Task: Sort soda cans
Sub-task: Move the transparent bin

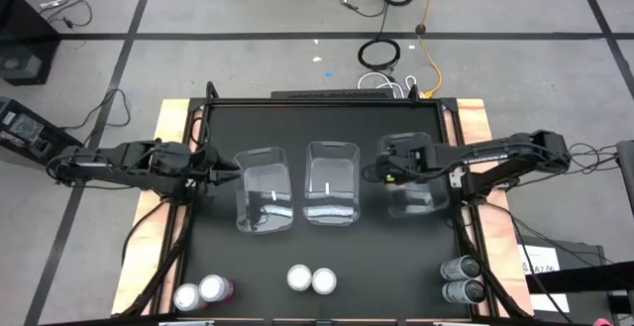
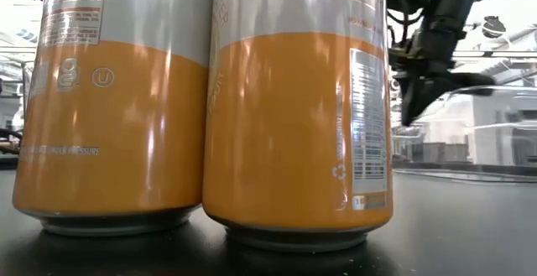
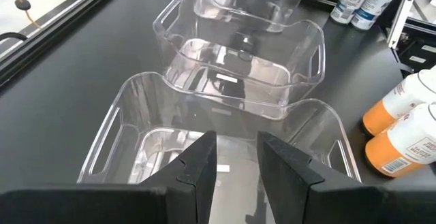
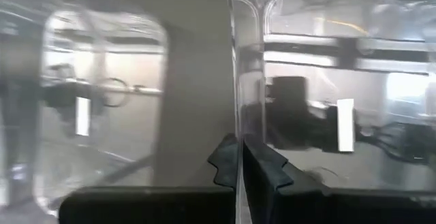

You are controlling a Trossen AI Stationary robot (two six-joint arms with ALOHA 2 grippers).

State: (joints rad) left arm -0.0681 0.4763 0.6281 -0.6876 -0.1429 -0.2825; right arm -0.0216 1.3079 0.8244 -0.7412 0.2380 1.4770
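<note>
Three clear bins stand in a row mid-table: left bin (image 1: 265,202), middle bin (image 1: 332,195), right bin (image 1: 418,195). Near the table's near edge stand two pink cans (image 1: 203,291), two orange cans (image 1: 311,279) that fill the low view (image 2: 285,125), and two grey cans (image 1: 461,278). My left gripper (image 1: 226,174) (image 3: 237,163) is open, level at the left bin's left end (image 3: 136,88); whether it touches is hidden by its own fingers. My right gripper (image 1: 381,170) (image 4: 238,159) is shut on the right bin's left wall. My right gripper pinches the right bin's left side wall (image 4: 238,94) at its rim, one finger inside the bin and one outside. In the low view its fingers (image 2: 415,100) point down from above. The bin stays upright.
Raised rails frame the black table top (image 1: 327,257). A band of bare table lies between the bins and the cans. Cables (image 1: 381,54) lie on the floor beyond the far edge. The middle bin stands close beside my right gripper.
</note>
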